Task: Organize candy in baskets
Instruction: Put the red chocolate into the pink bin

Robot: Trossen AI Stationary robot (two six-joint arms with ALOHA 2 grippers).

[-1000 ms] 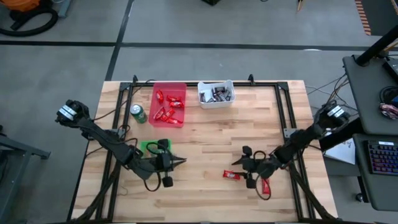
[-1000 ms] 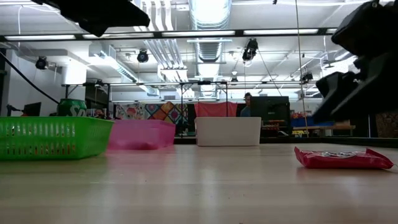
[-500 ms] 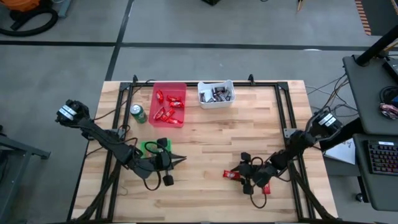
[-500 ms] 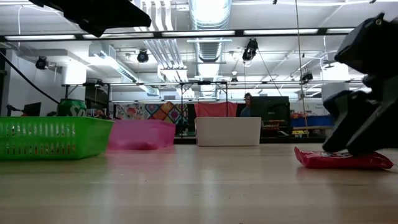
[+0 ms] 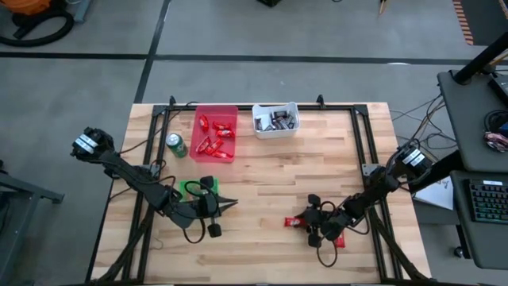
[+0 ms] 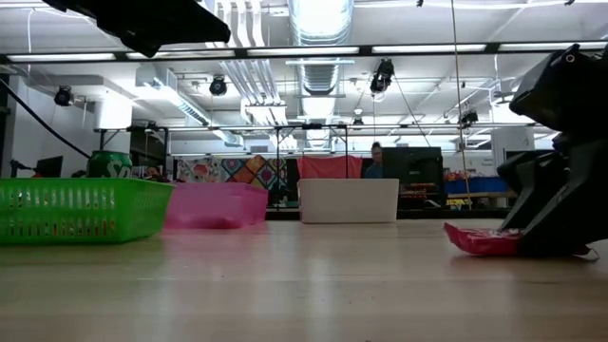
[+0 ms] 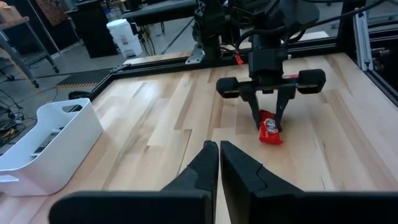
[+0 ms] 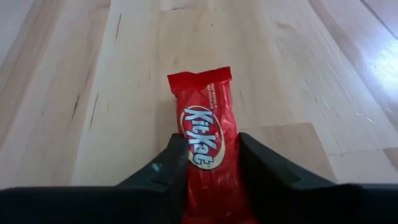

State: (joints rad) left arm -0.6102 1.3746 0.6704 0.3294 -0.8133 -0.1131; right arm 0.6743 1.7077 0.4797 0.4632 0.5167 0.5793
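The right tool point(image 5: 308, 225), near the table's front edge, is pinching a red-wrapped bar point(image 8: 205, 140), which I judge needs lifting toward the red basket point(image 5: 230, 115) next.

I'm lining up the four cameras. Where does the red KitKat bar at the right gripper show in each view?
High view: KitKat bar near the table's front, right of centre.
Low view: bar at far right, on the wood.
Left wrist view: bar mid-frame, under the right gripper.
Right wrist view: bar centred between the fingers.
Shared landmark: the white basket.
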